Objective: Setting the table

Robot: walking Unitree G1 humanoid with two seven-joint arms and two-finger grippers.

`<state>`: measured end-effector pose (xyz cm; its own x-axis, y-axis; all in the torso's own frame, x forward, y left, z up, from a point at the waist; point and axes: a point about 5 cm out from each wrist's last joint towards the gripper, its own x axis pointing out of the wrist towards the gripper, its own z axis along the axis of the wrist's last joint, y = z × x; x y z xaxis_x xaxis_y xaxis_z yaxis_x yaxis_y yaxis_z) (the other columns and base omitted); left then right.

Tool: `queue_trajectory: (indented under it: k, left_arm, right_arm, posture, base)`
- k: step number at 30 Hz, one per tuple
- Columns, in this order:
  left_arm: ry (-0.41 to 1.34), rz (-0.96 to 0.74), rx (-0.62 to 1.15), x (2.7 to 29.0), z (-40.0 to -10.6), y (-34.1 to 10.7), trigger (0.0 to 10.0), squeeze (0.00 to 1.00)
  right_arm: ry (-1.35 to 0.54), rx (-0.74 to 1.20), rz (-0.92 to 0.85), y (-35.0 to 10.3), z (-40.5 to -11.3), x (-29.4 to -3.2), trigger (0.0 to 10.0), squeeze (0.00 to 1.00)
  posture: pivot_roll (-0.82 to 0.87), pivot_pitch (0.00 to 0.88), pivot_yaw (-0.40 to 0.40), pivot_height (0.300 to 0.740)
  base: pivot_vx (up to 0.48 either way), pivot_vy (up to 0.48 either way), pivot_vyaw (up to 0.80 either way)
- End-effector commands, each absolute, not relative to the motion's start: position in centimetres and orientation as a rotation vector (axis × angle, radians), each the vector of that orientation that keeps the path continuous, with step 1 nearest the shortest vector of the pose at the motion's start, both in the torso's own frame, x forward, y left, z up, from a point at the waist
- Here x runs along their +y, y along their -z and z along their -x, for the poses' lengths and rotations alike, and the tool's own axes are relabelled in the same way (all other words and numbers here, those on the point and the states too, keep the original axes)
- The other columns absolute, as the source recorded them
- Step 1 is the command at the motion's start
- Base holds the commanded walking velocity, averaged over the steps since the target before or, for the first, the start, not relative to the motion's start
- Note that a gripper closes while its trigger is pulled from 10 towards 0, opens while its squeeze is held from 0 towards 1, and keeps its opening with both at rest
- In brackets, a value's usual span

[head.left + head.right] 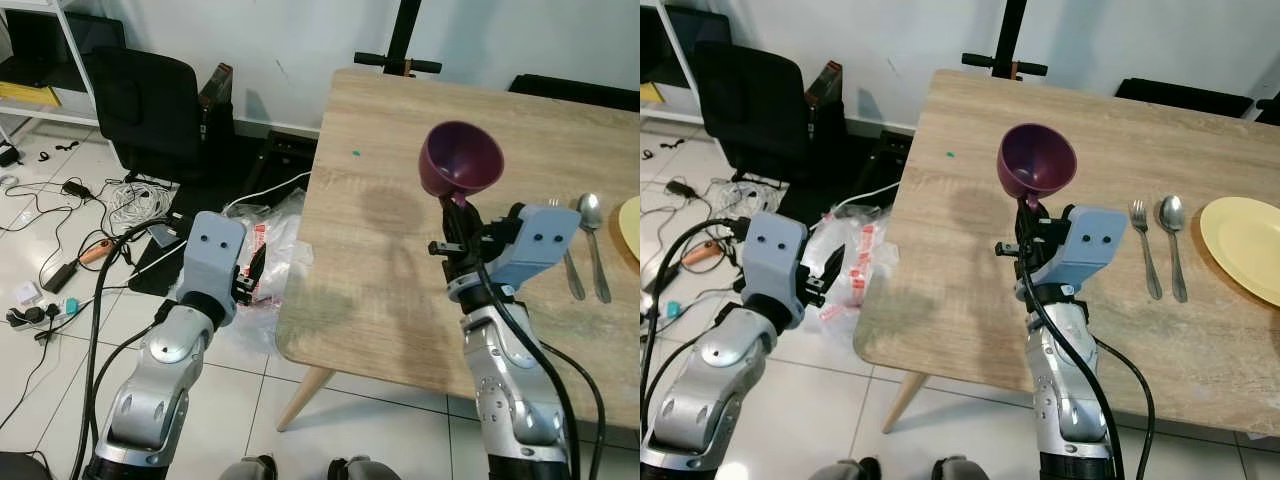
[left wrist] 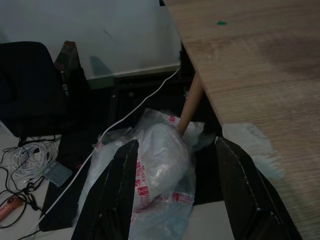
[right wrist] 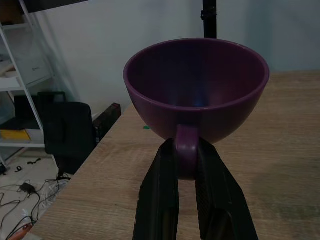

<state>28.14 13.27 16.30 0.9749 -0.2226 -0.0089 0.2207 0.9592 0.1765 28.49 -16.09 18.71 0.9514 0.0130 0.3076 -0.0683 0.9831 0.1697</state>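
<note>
- Right gripper: we record it raised above the light wooden table, its two black fingers pinched on the handle of a deep purple ceramic cup.
- Purple cup: carried clear of the tabletop just beyond the fingertips, its mouth facing up; we see nothing inside it.
- Silver metal fork and silver metal spoon: lying side by side on the table, off to the right of the right gripper.
- Round yellow plate: flat on the table, just beyond the spoon, farther right.
- Left gripper: held off the table's left edge above the tiled floor, fingers spread apart, gripping nothing.
- Crumpled clear plastic bag with red print: on the floor ahead of the left gripper, beside a wooden table leg.
- Black office chair and loose cables: on the floor farther beyond the left gripper.
</note>
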Motion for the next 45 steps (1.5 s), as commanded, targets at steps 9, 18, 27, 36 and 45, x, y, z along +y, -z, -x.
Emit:
queue_trajectory:
  k: [9,18,27,36,45]
  left_arm:
    - [0.243,-0.159,-0.008,12.4,-28.3,-15.6,10.0,0.0]
    - [0.259,-0.138,-0.016,11.6,-28.5,-15.4,10.0,0.0]
    - [0.257,-0.125,-0.022,11.7,-28.7,-15.5,10.0,0.0]
    - [0.252,-0.126,-0.025,11.8,-28.8,-15.5,10.0,0.0]
    - [0.256,-0.122,-0.027,11.5,-28.8,-15.5,10.0,0.0]
  right_arm:
    - [-0.023,-0.291,-0.169,-18.5,-28.5,-16.5,10.0,0.0]
    - [-0.018,-0.279,-0.148,-18.2,-28.4,-16.9,10.0,0.0]
    - [-0.011,-0.277,-0.148,-18.3,-28.6,-17.0,10.0,0.0]
    - [-0.006,-0.268,-0.14,-18.0,-28.5,-17.1,10.0,0.0]
    - [-0.002,-0.264,-0.131,-17.9,-28.5,-17.5,10.0,0.0]
  posture:
    - [-0.13,0.04,0.005,0.74]
    - [-0.15,0.027,-0.003,0.74]
    - [-0.14,0.031,0.001,0.74]
    - [-0.15,0.033,0.001,0.74]
    - [-0.15,0.03,0.0,0.74]
  base:
    - [0.0,0.0,0.0]
    - [-0.136,0.0,0.0]
    - [-0.363,0.0,0.0]
    - [-0.365,0.0,0.0]
    - [-0.364,0.0,0.0]
